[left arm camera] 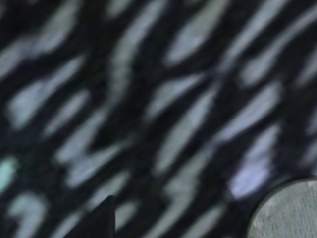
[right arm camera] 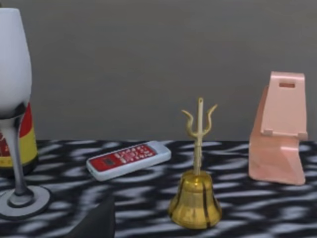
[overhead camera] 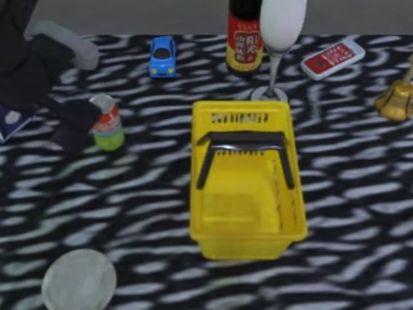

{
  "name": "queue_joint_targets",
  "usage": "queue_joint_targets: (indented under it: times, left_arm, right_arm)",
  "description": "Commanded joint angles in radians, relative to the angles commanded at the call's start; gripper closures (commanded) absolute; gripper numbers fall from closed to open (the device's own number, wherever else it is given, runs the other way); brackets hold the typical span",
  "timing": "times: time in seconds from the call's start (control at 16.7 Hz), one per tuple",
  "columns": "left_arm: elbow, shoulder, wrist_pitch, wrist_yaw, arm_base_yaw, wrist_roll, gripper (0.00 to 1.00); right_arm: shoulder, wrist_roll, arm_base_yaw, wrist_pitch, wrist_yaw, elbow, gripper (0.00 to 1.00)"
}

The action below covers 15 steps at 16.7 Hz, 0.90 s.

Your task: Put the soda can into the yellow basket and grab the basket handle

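The left gripper (overhead camera: 80, 126) sits at the frame's left, right beside the can (overhead camera: 107, 123); I cannot tell if its jaws pinch it. The basket (overhead camera: 247, 223) stands mid-frame, handle (overhead camera: 244, 139) across its top.

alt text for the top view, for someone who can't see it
An empty yellow basket sits mid-table on a zebra-striped cloth, its black basket handle folded across it. At the left, the left gripper is beside the upright soda can. A dark bottle, wine glass, toy car and phone line the far edge.
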Motion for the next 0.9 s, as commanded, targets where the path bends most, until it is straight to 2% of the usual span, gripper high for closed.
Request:
queue_joint_targets:
  times: [0.24,0.48,0.66,0.9]
  left_arm:
    - [0.362,0.369,-0.168,-0.015,-0.014,0.088,0.00]
    - [0.663,0.628,-0.243,-0.036,-0.014,0.152,0.00]
    - [0.800,0.737,-0.259,-0.049,-0.011,0.180,0.00]
    - [0.840,0.768,-0.261,-0.054,-0.009,0.188,0.00]
  right_arm:
    - [0.000,0.000,0.000,0.000,0.000,0.000,0.00]
    - [0.000,0.000,0.000,0.000,0.000,0.000,0.00]
    - [0.000,0.000,0.000,0.000,0.000,0.000,0.00]
    - [0.000,0.000,0.000,0.000,0.000,0.000,0.00]
